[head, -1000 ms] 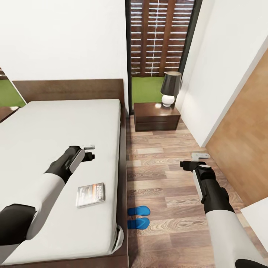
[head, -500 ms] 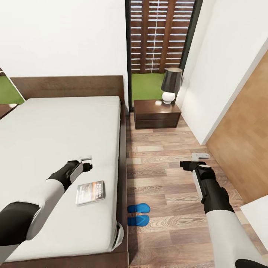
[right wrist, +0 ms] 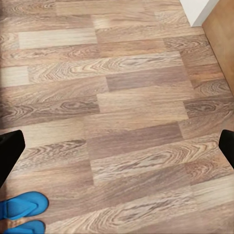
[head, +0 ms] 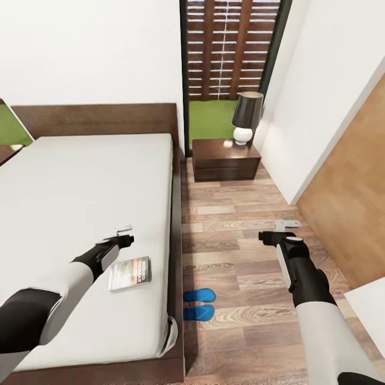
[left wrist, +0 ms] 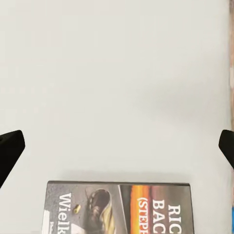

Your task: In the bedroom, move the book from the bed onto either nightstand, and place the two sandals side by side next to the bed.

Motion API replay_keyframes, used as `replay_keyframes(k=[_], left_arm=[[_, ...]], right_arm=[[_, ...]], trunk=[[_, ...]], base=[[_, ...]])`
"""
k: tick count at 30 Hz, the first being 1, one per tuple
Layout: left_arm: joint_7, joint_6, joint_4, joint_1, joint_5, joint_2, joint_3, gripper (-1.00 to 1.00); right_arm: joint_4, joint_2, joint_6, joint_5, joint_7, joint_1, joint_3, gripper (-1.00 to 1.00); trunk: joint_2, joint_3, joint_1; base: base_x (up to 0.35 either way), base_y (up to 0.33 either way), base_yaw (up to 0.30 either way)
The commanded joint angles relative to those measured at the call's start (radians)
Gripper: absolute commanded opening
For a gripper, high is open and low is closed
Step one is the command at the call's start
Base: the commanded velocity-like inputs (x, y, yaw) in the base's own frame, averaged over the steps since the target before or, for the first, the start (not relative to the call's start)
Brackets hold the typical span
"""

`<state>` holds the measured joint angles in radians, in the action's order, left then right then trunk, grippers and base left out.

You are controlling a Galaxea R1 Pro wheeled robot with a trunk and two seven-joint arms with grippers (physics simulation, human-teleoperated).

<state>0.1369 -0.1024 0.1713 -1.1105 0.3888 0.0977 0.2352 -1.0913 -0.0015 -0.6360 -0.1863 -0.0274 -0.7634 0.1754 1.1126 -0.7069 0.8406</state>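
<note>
The book [head: 130,273] lies flat on the bed [head: 80,192], close to the bed's edge at about 7 o'clock in the head view. The left gripper [head: 124,236] hangs just above the book's far end, with its jaws spread wide and nothing between them. In the left wrist view the book [left wrist: 118,207] sits at 6 o'clock, not in the middle.

Here is what could go wrong. The book is thin and flat, so the fingers may slide over the cover and not get under it. The gripper is not lined up over the book's middle, so it could catch just one corner, and the book might tip and fall. A push could also slide it off the bed onto the floor [head: 235,256].

The two sandals [head: 199,303] lie side by side on the floor next to the bed, at 6 o'clock. A dropped book could bump them apart.

The right gripper [head: 276,231] hangs over the floor, jaws spread, holding nothing. The nightstand [head: 224,160] is far off at 1 o'clock, with a lamp [head: 245,116] on top, so the carry is long.
</note>
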Motion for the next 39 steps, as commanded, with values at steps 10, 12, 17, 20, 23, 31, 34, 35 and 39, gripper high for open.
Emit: replay_keyframes(k=[10, 12, 17, 20, 23, 31, 34, 35, 39], left_arm=[[-0.029, 0.069, -0.016, 0.008, 0.006, 0.0, 0.009, 1.0], [-0.041, 0.093, -0.016, 0.015, 0.006, 0.0, 0.009, 1.0], [-0.051, 0.127, -0.016, 0.025, 0.007, 0.002, 0.009, 1.0], [-0.053, 0.132, -0.016, 0.027, 0.007, 0.002, 0.009, 1.0], [-0.055, 0.135, -0.016, 0.029, 0.007, 0.003, 0.009, 1.0], [-0.056, 0.135, -0.019, 0.033, 0.006, 0.001, 0.009, 1.0], [-0.056, 0.135, -0.019, 0.033, 0.005, 0.001, 0.009, 1.0], [-0.056, 0.135, -0.019, 0.033, 0.005, 0.001, 0.009, 1.0], [-0.056, 0.133, -0.019, 0.034, 0.004, 0.004, 0.01, 1.0]], right_arm=[[-0.002, 0.0, -0.005, -0.004, 0.0, -0.001, 0.0, 1.0], [-0.002, 0.0, -0.005, -0.004, 0.0, -0.001, 0.0, 1.0], [-0.001, 0.0, -0.005, -0.004, 0.0, -0.001, 0.0, 1.0], [-0.001, 0.0, -0.004, -0.004, 0.0, -0.001, 0.0, 1.0], [-0.002, 0.0, -0.004, -0.004, 0.0, -0.001, -0.001, 1.0], [-0.004, 0.0, -0.004, -0.004, 0.0, -0.001, 0.0, 1.0], [-0.004, 0.0, -0.004, -0.004, 0.0, -0.001, 0.0, 1.0], [-0.004, 0.0, -0.004, -0.004, 0.0, -0.001, 0.0, 1.0], [-0.004, 0.0, -0.004, -0.004, 0.0, -0.001, 0.001, 1.0]], trunk=[[0.001, -0.016, 0.0], [0.001, -0.019, 0.0], [0.001, -0.027, 0.0], [0.001, -0.032, 0.0], [0.001, -0.036, 0.0], [0.001, -0.049, 0.0], [0.001, -0.054, 0.0], [0.001, -0.055, 0.0], [0.001, -0.061, 0.0]], base=[[0.0, 0.0, 0.0], [0.0, 0.0, 0.0], [0.0, 0.0, 0.0], [0.0, 0.0, 0.0], [0.0, 0.0, 0.0], [0.0, 0.0, 0.0], [0.0, 0.0, 0.0], [0.0, 0.0, 0.0], [0.0, 0.0, 0.0]])
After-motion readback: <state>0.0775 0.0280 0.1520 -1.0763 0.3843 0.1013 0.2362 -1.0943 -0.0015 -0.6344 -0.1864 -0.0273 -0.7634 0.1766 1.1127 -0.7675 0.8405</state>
